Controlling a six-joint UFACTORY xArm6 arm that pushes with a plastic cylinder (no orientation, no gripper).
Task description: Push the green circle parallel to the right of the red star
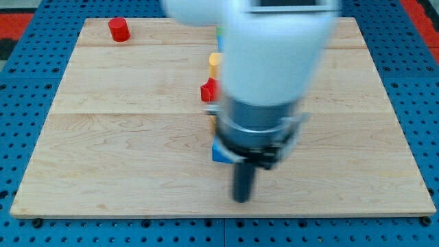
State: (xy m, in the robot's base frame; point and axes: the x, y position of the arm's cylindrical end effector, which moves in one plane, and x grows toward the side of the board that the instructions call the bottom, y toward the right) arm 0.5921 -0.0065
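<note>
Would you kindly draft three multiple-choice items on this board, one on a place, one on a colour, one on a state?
1. Where does the red cylinder stand?
A. near the board's top left corner
B. near the bottom right corner
C. under the arm

2. What colour is the block peeking out just left of the rod, at the arm's base?
A. purple
B. blue
C. orange

3. How does my tip stand?
A. pressed against the red cylinder
B. on bare wood near the board's bottom edge, below the blue block
C. off the board

Answers: 1 A, the cylinder sits alone by the wooden board's top left corner. 2 B, a blue block edge shows there. 3 B, no block touches the tip; the arm hides much of the middle.
</note>
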